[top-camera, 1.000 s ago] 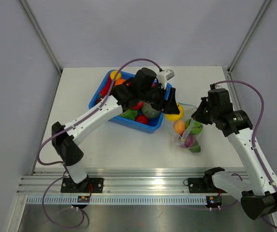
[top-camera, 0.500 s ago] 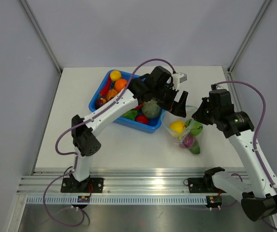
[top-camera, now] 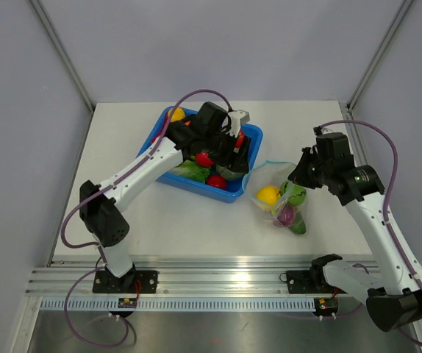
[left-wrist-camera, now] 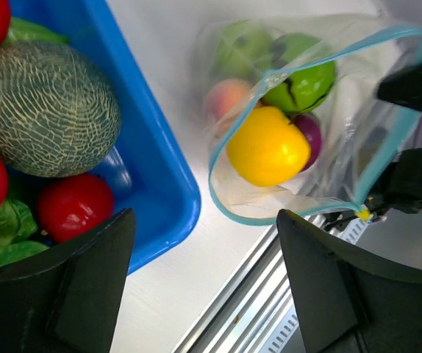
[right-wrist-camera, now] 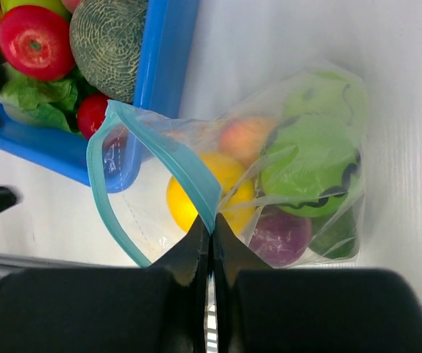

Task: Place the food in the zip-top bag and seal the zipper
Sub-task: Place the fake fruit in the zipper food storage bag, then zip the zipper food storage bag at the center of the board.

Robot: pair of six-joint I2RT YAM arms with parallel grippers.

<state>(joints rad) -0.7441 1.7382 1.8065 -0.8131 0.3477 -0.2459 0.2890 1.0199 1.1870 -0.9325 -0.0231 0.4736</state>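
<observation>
**Entry: bagging station, mid-task**

1. Left gripper: I read its fingers as spread wide with nothing between them. It hangs over the right end of the blue rectangular plastic bin.
2. Right gripper: fingers pinched tight on the rim of the small clear crinkly zip-top bag, at the thin pale blue-green zipper strip. It lifts one lip so the mouth gapes.
3. Food, bagged: a glossy yellow toy fruit sits nearest the mouth. Green, peach and purple pieces lie deeper in.
4. Food, loose: a netted green toy melon, a small red toy tomato, leafy greens and others, all in the bin.
5. Bag position: it lies on the white tabletop just beside the bin's right wall. The mouth is turned toward the bin and the closed bottom points away, toward the near right.

Governing relation, as I judge it: the loose food lies directly under and to the left of the left fingers, and the open mouth lies to their right. The left arm is therefore the nearer for both pick and drop. The zipper is unsealed, and the task looks partly done.
</observation>
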